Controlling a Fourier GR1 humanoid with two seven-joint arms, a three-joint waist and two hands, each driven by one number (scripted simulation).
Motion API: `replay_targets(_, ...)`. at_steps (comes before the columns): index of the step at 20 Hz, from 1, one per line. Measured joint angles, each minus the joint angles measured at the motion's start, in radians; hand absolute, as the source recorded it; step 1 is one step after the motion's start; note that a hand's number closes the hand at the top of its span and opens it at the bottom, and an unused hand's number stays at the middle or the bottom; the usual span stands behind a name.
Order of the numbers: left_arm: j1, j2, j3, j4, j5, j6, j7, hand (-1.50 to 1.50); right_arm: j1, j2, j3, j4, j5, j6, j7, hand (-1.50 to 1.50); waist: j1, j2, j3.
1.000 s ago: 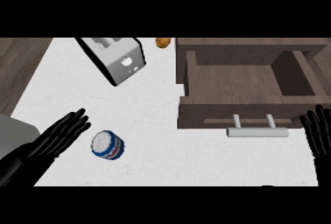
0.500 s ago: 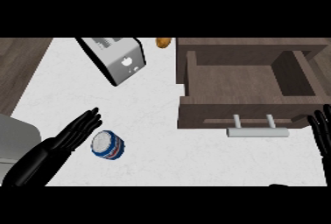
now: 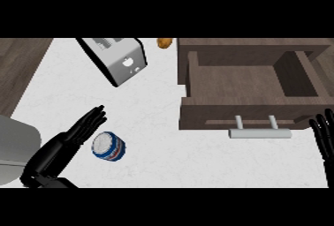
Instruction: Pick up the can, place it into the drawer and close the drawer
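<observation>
Head view, can just right of left robot hand

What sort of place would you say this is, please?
Most likely a kitchen: a pale counter carries a silver toaster, an open wooden drawer with a metal handle shows at the right, and a can sits on the counter.

One can, near the counter's front-left corner. One toaster, by the far edge. One small orange item, at the far edge. One drawer, right side, with one handle. Two hands: left hand, right hand.
</observation>
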Motion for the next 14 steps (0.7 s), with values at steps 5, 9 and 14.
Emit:
replay_targets(5,0.009,-0.003,0.009,0.086,-0.069,-0.009,-0.104,-1.5,-0.014,0.009,-0.005,0.018,0.003,0.004,-0.003,-1.5,0.001,0.0,0.0)
replay_targets(9,-0.017,0.021,0.045,0.175,-0.097,-0.022,-0.172,-1.5,-0.012,0.004,-0.018,0.02,-0.001,0.017,-0.001,-1.5,0.0,0.0,0.0)
replay_targets(14,-0.052,0.033,0.06,0.309,-0.155,-0.025,-0.276,-1.5,-0.024,0.014,-0.012,0.002,0.008,0.01,0.021,-1.5,0.0,0.0,0.0)
